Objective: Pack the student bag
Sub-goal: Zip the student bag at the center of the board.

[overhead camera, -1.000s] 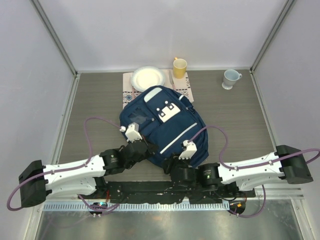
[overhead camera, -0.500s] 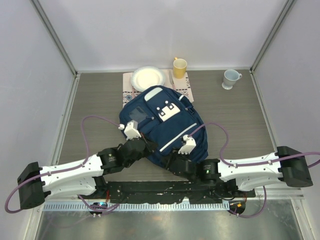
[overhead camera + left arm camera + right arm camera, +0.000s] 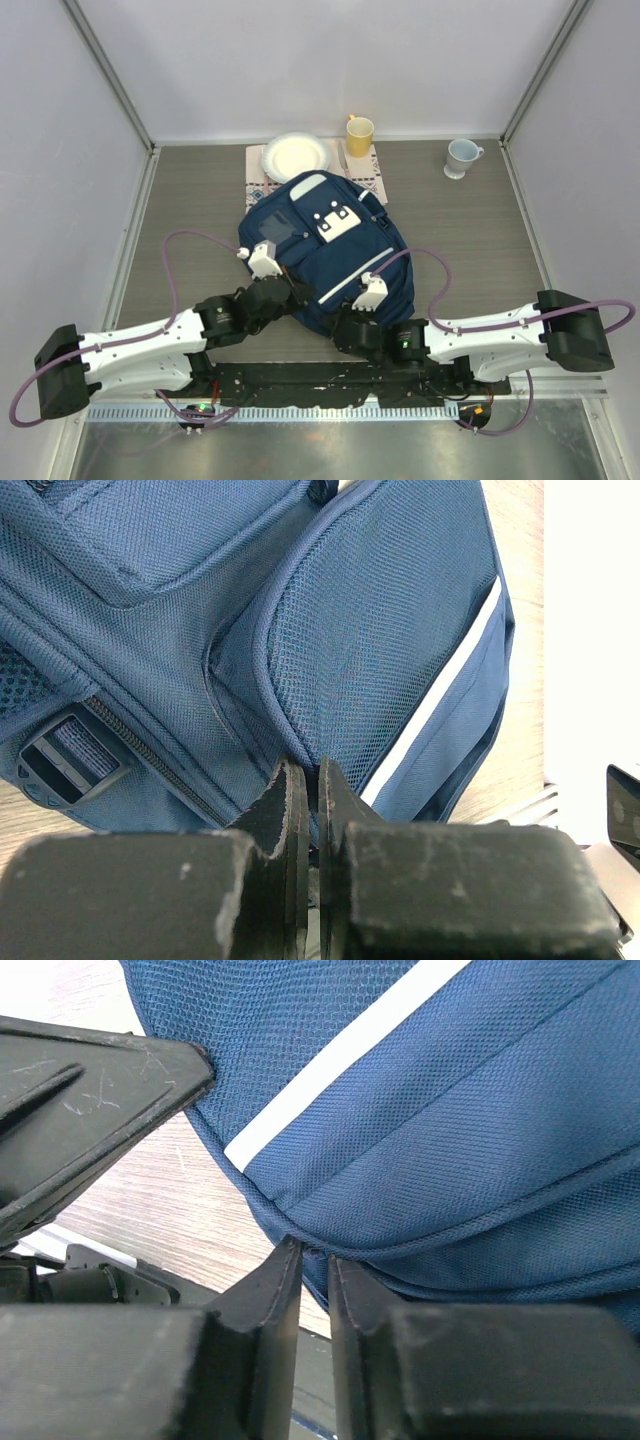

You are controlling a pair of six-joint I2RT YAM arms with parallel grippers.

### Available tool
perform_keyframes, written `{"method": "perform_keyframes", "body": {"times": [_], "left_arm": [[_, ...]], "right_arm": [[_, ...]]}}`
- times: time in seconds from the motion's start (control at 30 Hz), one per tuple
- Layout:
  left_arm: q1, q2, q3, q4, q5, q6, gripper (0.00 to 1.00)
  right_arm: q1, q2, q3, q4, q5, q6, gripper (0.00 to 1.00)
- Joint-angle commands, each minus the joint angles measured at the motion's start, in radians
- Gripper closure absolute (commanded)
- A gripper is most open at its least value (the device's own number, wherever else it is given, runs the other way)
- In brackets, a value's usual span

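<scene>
Midway across the tabletop, just ahead of both arm bases, the bag lies front-up, its far end overlapping a mat beside a plate. Its long axis runs away from me and leans a little left, with the pale top panel at the far end and the bottom at the near edge. My left fingers are pressed shut at a seam under the mesh pocket, and I judge they pinch a fold there. My right fingers stand a slit apart with their tips against the bottom hem; I cannot tell whether any cloth sits between them. I read this step as securing the near end. I'd want a deeper bite on that hem before closing, then I'd move both arms together, low and even, so the bag neither twists nor slips free.
</scene>
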State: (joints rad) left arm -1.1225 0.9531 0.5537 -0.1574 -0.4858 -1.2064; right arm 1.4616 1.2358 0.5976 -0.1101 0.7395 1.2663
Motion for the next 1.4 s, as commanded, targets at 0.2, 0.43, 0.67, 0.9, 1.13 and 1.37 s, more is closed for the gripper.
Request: {"method": "perform_keyframes", "body": {"times": [0.2,0.43,0.67,0.9,1.13,1.37], "left_arm": [[-0.003,-0.062,0.058,0.108,0.015,-0.001,1.0],[-0.003,-0.053,0.066,0.116,0.03,0.002,1.0],[-0.003,-0.06,0.061,0.116,0.026,-0.001,1.0],[-0.003,-0.065,0.06,0.119,0.024,-0.005,1.0],[-0.003,-0.054,0.055,0.119,0.021,-0.012,1.0],[-0.003,-0.092,0.045,0.041,-0.02,-0.004,1.0]], "right_arm": [[-0.012,0.011,0.016,0.006,0.101,0.007,0.67],[-0.015,0.062,0.027,-0.005,0.129,0.024,0.56],[-0.015,0.051,0.016,-0.062,0.155,0.051,0.82],[-0.015,0.042,-0.002,-0.01,0.172,0.007,0.84],[-0.015,0.04,0.025,-0.046,0.178,-0.03,0.99],[-0.006,-0.013,0.019,-0.109,0.15,-0.082,0.99]]}}
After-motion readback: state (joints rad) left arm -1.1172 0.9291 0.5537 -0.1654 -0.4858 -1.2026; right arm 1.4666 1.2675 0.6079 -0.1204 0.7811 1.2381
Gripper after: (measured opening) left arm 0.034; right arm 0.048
